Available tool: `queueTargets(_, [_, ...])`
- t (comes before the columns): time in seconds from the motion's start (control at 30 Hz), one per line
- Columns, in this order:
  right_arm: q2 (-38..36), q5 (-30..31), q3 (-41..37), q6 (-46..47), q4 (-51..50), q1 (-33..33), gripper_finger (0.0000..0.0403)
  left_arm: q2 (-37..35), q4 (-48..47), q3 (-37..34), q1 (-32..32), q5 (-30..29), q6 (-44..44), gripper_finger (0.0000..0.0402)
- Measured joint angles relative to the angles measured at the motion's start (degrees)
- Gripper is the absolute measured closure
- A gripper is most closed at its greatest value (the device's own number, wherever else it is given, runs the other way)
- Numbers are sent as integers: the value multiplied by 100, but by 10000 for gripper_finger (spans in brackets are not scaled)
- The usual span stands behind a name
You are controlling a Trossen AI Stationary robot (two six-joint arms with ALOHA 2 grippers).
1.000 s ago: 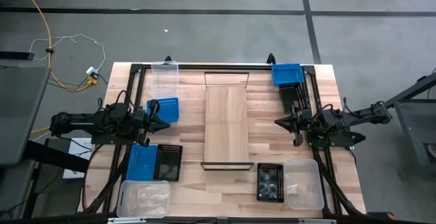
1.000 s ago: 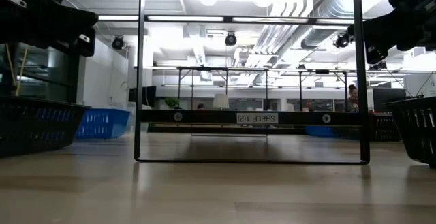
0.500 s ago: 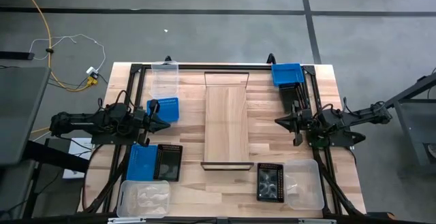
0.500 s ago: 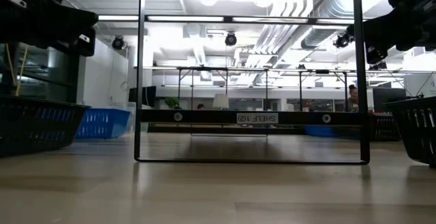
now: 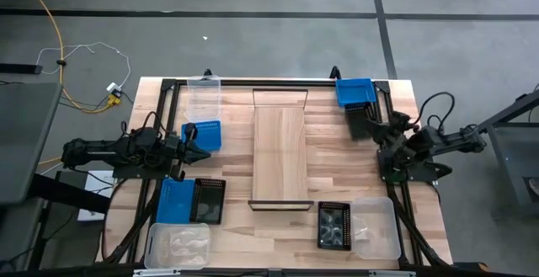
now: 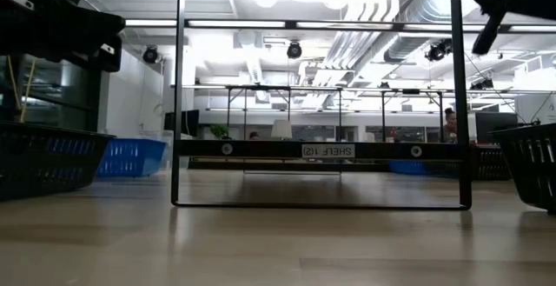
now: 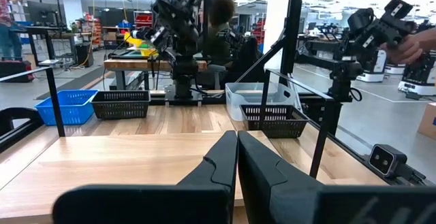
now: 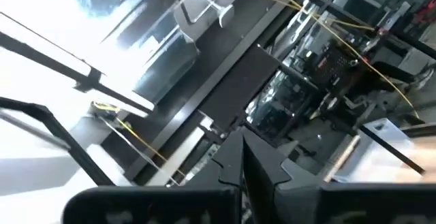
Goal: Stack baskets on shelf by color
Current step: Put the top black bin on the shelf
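Baskets lie scattered around the shelf [image 5: 280, 155], the long light-wood board running down the middle of the worktop [image 5: 328, 176] from its far edge toward the near one, with nothing on it. At the far right corner sits a blue basket [image 5: 354, 91] with a black basket [image 5: 360, 119] just beside it toward the near edge. At the far edge left of the shelf stands a clear basket [image 5: 203, 97], and nearer, just beside it, a second blue basket [image 5: 203, 135]. Toward the near left corner a third blue basket [image 5: 175, 201] touches a black perforated basket [image 5: 208, 201], with a clear bin [image 5: 178, 245] at the near edge below them. Near the near right corner another black bin [image 5: 334, 226] sits against a clear translucent basket [image 5: 376, 226].

The left gripper [image 5: 205, 152] hovers at the left side of the worktop, just beside the second blue basket, its fingers [image 7: 221, 161] pressed together and holding nothing. The right gripper [image 5: 371, 127] is raised at the right side, over the black basket by the far right corner, tilted upward toward the ceiling in its wrist view; its fingers [image 8: 231, 161] are closed together and empty.
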Motion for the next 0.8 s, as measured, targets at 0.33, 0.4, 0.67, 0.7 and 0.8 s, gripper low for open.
queueTargets(0.33, [1884,1977,1671,-357,-1409,-205,331,-2,0,-1,0,0,2,398])
queueTargets(0.4, [2218,2047,2131,374,-2669,-427,292,-2,0,0,-2,0,0,398])
queueTargets(0.67, [4026,203,3904,2832,-7479,-2050,165,0,-2,-1,0,0,0,398])
queueTargets(0.7, [4294,-111,4060,2840,-7787,-2276,160,-1,0,0,-1,0,1,398])
queueTargets(0.8, [5085,-735,4448,2632,-8546,-2924,154,-2,-1,0,0,0,1,398])
